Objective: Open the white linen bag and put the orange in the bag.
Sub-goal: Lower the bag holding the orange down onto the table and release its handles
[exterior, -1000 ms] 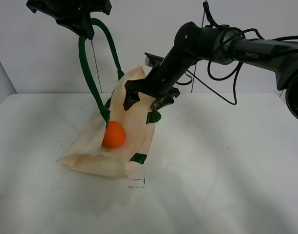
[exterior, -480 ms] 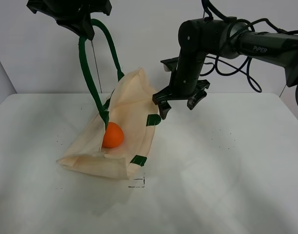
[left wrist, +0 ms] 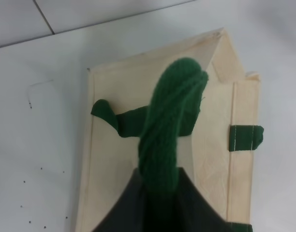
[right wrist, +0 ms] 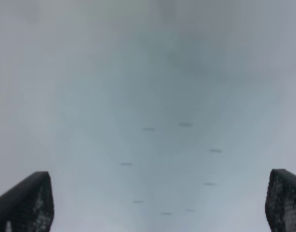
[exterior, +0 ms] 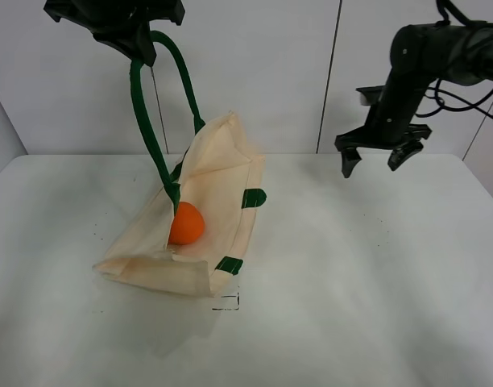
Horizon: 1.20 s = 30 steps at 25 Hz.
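Right fingers (exterior: pixel 347 160) have swung off the cream, off-white flat linen tote bag (exterior: pixel 222 165). A second back they hung at its raised edge; now they sit well apart from it on the right, above bare surface. The white flat worktop (exterior: pixel 375 306) carries the bag, which lies slumped with its upper panel drawn up and its mouth gaping. Right fingers are spread wide with nothing between them, and the wrist view shows only blank worktop. Left fingers (exterior: pixel 140 44) are clamped tight on the dark green woven strap handle (left wrist: pixel 170 121), held high so the strap runs up from the bag. The small round bright orange fruit (exterior: pixel 187 223) rests inside the open mouth on the lower panel, just beside the strap's foot. Two small green cloth tabs (exterior: pixel 254 197) sit along the bag's right-hand edge. Judgement: the drop-in step looks done and only the release is left. The next move calls for lowering the handle gently before letting go, so the cloth settles without tipping the orange out.
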Motion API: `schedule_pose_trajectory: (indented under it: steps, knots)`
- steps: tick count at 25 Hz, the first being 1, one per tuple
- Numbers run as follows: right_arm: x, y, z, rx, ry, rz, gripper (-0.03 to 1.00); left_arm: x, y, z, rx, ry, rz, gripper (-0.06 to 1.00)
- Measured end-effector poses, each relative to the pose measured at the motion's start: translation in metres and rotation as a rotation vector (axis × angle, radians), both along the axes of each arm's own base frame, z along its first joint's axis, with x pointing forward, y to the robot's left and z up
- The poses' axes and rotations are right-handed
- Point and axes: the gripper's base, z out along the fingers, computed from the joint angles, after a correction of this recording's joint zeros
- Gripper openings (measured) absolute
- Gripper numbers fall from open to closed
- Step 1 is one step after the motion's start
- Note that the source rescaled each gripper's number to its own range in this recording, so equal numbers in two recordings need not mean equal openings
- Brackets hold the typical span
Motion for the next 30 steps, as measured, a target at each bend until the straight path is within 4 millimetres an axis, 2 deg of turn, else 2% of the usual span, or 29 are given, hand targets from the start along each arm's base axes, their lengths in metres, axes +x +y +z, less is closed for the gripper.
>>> schedule_pose_trajectory:
  steps: [3,6,9,16,22,26,30]
  knots:
    - [0.003,-0.038,0.0,-0.004,0.003,-0.075,1.0,0.0,0.0,0.0,0.0,0.0,0.0,0.0]
    - [0.002,-0.053,0.0,-0.006,0.011,-0.103,1.0,0.0,0.0,0.0,0.0,0.0,0.0,0.0]
    - [0.002,-0.051,0.0,0.001,0.011,-0.099,1.0,0.0,0.0,0.0,0.0,0.0,0.0,0.0]
    - [0.001,-0.019,0.0,0.005,0.011,-0.01,1.0,0.0,0.0,0.0,0.001,0.0,0.0,0.0]
    - [-0.004,-0.02,0.012,0.011,-0.008,-0.026,1.0,0.0,0.0,0.0,0.001,0.0,0.0,0.0]
    - [-0.03,-0.022,0.039,0.017,-0.03,-0.026,1.0,0.0,0.0,0.0,0.001,0.0,0.0,0.0]
    - [-0.081,-0.026,0.069,0.019,-0.045,-0.026,1.0,0.0,0.0,0.0,0.0,0.0,-0.001,0.0]
